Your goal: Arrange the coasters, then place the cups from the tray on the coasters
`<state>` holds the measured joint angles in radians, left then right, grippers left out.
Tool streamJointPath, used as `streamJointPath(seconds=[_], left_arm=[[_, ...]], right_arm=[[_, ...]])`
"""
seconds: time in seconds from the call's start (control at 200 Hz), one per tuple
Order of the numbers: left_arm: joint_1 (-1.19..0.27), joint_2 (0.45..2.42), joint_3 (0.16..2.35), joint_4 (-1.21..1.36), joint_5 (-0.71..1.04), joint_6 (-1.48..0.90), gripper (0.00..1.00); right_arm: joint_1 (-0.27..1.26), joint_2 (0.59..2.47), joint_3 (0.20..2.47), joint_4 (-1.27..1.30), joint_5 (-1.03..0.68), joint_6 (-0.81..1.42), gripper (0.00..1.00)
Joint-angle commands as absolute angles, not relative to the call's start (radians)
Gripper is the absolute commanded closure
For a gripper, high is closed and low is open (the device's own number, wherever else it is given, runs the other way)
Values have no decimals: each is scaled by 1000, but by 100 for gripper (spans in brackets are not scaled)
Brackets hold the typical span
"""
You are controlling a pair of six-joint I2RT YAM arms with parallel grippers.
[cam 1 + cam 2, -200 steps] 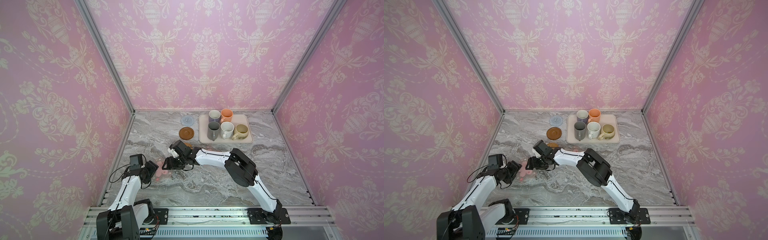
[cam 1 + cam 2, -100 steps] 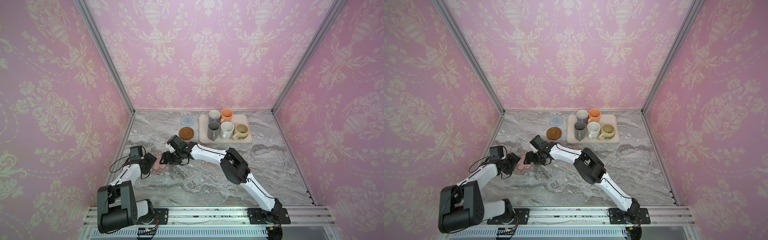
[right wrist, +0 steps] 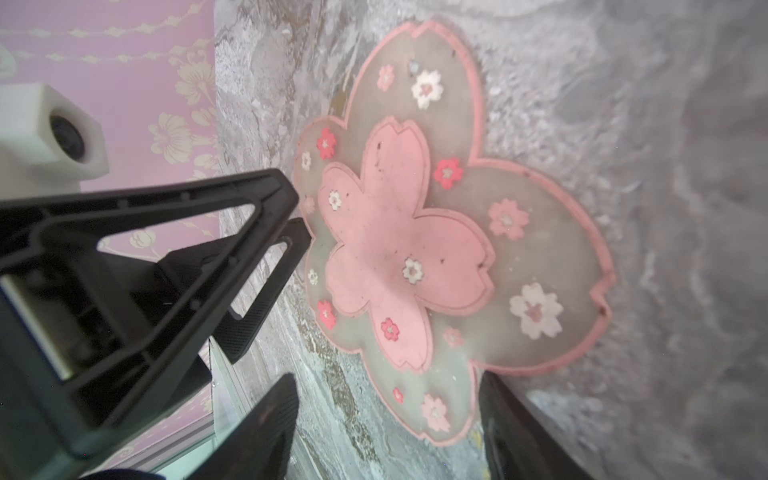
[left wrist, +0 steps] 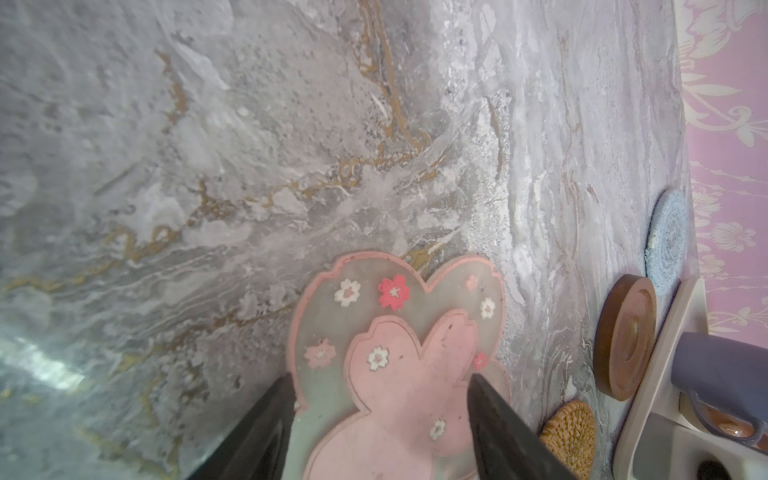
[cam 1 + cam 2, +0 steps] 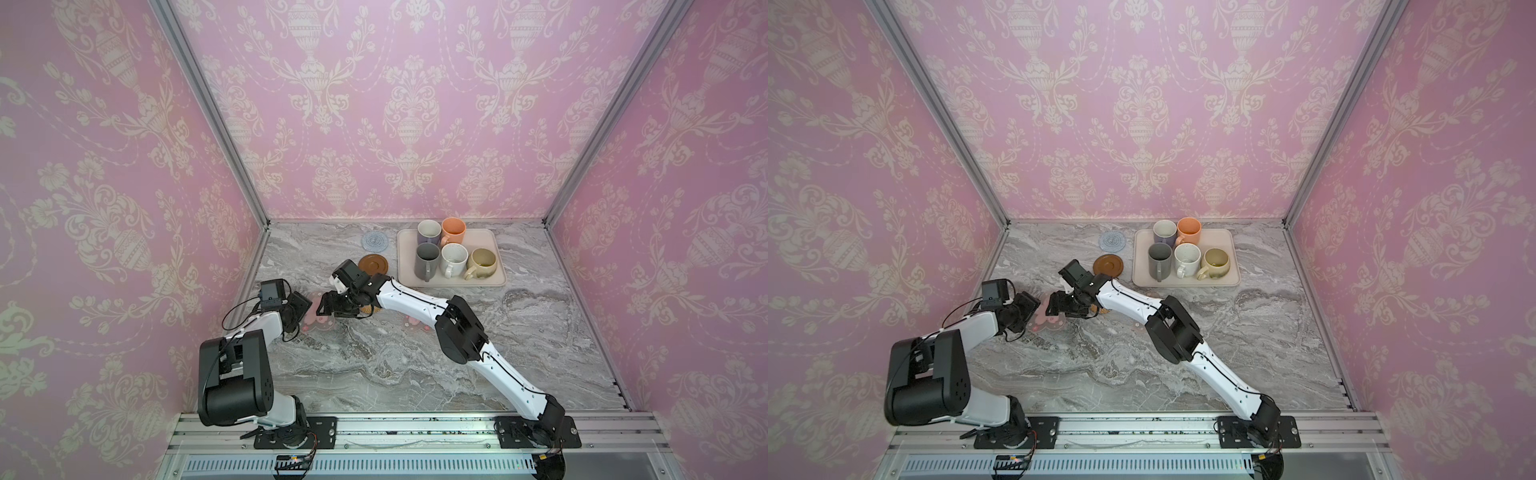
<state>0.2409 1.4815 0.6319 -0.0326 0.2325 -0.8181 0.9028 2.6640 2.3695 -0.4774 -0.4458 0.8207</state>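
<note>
Flanking flower coaster: left hand, right hand, both apart; rattan coaster nearby.

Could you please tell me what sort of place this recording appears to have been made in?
Most likely a staged robot test booth rather than a real home: pink wallpaper panels held in aluminium framing, a marble-look tabletop, and two robot arms bolted to a front rail.

I count five cups: one lavender cup, one peach-orange cup, one dark grey cup, one speckled white cup and one beige-yellow cup. There is one tray. I count five coasters: a flower coaster, a second flower coaster, one blue woven coaster, one brown coaster and one rattan coaster.
</note>
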Motion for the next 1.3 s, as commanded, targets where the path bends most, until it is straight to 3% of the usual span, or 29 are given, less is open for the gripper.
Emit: streamJointPath(seconds=[0.0, 0.676, 1.096, 1.296], left_arm=[[231, 1548, 587, -132, 301, -831, 32], [233, 1599, 696, -168, 277, -789, 32], [232, 1380, 811, -406, 161, -680, 32], [184, 1300, 861, -486, 186, -611, 33]], right_arm=[[886, 2754, 2366, -541, -377, 821, 30], [865, 2761, 2414, -542, -350, 802, 30], [839, 2439, 2040, -405, -291, 774, 29], [837, 2276, 1875, -386, -229, 720, 29]])
